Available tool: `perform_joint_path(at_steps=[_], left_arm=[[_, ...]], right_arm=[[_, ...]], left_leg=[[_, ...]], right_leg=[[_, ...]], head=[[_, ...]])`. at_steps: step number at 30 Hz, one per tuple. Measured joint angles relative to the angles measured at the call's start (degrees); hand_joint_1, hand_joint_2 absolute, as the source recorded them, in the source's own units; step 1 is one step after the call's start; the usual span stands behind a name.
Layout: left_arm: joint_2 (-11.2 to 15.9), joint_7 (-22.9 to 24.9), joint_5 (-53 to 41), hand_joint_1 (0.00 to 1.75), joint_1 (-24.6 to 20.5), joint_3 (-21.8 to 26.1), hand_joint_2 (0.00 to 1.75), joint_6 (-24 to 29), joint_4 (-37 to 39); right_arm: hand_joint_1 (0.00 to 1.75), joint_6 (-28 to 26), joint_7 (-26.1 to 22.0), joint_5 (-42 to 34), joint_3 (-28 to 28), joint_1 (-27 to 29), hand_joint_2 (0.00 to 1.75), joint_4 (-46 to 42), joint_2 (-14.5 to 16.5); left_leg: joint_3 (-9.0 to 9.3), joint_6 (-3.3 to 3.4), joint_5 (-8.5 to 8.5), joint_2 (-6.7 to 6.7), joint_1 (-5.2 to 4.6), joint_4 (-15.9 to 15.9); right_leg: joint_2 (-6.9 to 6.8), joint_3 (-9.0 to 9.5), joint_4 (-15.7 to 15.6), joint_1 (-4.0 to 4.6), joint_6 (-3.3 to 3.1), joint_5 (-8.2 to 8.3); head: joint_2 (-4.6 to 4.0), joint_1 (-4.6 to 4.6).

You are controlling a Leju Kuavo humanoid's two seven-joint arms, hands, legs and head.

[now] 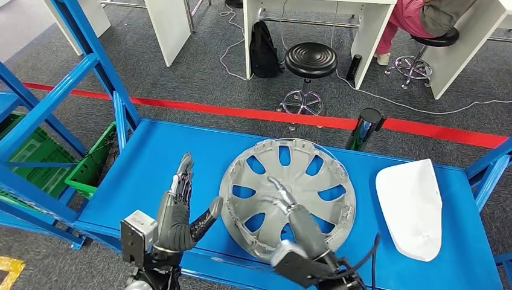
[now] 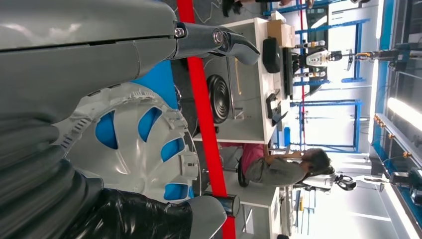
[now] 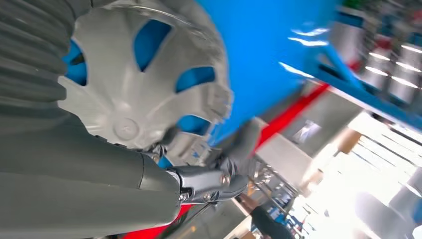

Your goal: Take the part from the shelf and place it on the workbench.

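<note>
Wheel cover (image 1: 287,196) lies flat on the blue shelf (image 1: 157,163), near its front edge, within reach of both arms. My right hand (image 1: 290,208) moves over its hub with fingers extended, not clamped. My left hand (image 1: 181,208) stands just beside the rim, fingers apart, holding nothing; judged ready for a 2-handed lift. White panel (image 1: 410,205) lies well apart.

The wheel cover (image 1: 287,194) is laid flat at the middle of the workbench top (image 1: 157,157), near its front edge. A curved panel (image 1: 412,205) is laid beside it toward the right edge. The left hand (image 1: 181,208) is held just left of the wheel cover, and the right hand (image 1: 296,226) is placed over its front part. A stool (image 1: 310,60) is seen on the floor beyond the rear edge.
</note>
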Motion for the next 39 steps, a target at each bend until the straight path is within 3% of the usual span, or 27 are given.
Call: perform_joint_path(at_steps=[8, 11, 15, 18, 31, 39], left_arm=[[0.4, 0.2, 0.7, 0.0, -0.1, 0.0, 1.75, 0.0, 0.0], [0.5, -0.1, 0.7, 0.0, 0.0, 0.0, 1.75, 0.0, 0.0], [0.5, -0.5, 0.7, 0.0, 0.0, 0.0, 1.75, 0.0, 0.0], [0.5, -0.5, 0.7, 0.0, 0.1, 0.0, 1.75, 0.0, 0.0], [0.5, -0.3, 0.6, 0.0, 0.2, 0.1, 1.75, -1.0, 0.0], [0.3, 0.0, 0.6, 0.0, 0.1, 0.1, 1.75, -2.0, 0.0]], right_arm=[[0.0, -0.3, -2.4, -2.5, -3.3, 1.4, 1.75, -2.5, -1.2], [0.0, 3.6, 2.3, 0.2, -3.7, 1.3, 1.75, -3.1, -2.1], [0.0, 11.1, 13.6, 10.9, -2.9, 0.6, 1.75, -3.7, -4.0], [0.0, 14.6, 18.1, 17.1, -1.8, -0.2, 1.75, -4.0, -5.0], [0.0, 21.3, 23.4, 25.0, 2.8, -2.2, 1.75, -3.9, -6.4], [0.0, 24.0, 24.3, 29.1, 6.4, -3.4, 1.75, -0.6, -4.8]], left_leg=[[0.0, 0.0, 0.0, 0.0, 0.0, 0.0], [-0.01, 0.0, 0.0, 0.0, 0.0, 0.0], [-0.05, 0.0, 0.0, 0.0, 0.0, 0.0], [-0.05, 0.0, 0.0, 0.0, 0.0, 0.0], [-0.06, 0.0, 0.0, -0.01, 0.0, 0.0], [-0.06, 0.0, 0.0, -0.01, 0.01, 0.0]], right_leg=[[0.0, 0.0, 0.0, 0.0, 0.0, 0.0], [0.0, 0.0, 0.0, 0.0, 0.0, 0.0], [0.0, 0.0, 0.0, 0.0, 0.0, 0.0], [0.0, 0.0, 0.0, 0.0, 0.0, 0.0], [0.0, -0.01, 0.0, 0.0, 0.01, -0.01], [0.0, -0.02, 0.0, 0.01, 0.01, -0.02]], head=[[0.0, -0.02], [0.0, -0.01], [0.0, 0.02], [0.0, 0.03], [0.01, 0.03], [0.0, -0.02]])
